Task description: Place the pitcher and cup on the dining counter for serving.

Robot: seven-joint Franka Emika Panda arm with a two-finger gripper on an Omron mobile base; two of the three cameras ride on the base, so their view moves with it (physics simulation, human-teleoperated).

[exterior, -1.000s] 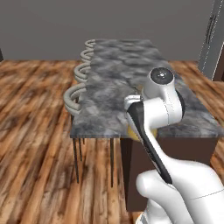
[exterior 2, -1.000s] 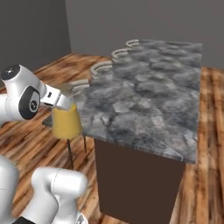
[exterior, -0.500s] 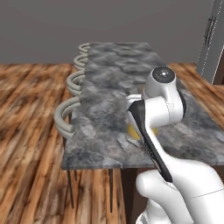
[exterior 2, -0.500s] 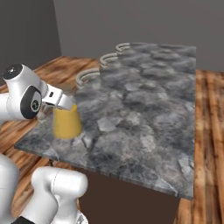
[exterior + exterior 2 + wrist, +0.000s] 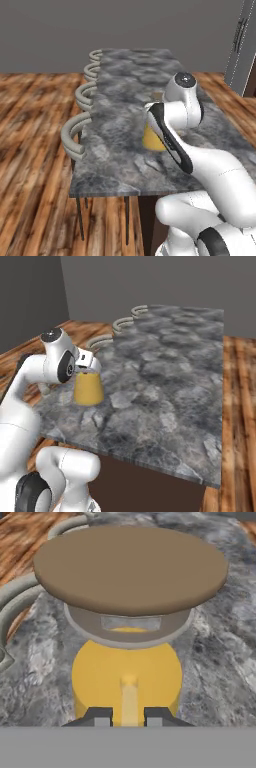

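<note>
Closer now than a second ago, the base cameras stand at the near end of the tabletop (image 5: pixel 165 386), so the pitcher (image 5: pixel 88 388) hangs over the grey stone instead of beyond its edge. Pincer (image 5: pixel 127 716) clenched on the pitcher, just below its flat brown lid (image 5: pixel 130 567). Curved stool backs (image 5: pixel 82 107) line the left side of the counter.

The worktop (image 5: pixel 125 105) is a long slab of grey marbled stone on a dark base, standing on a wooden floor (image 5: pixel 35 130). The orange-yellow pitcher (image 5: pixel 88 388) stands upright near its stool-side edge, toward the near end.
</note>
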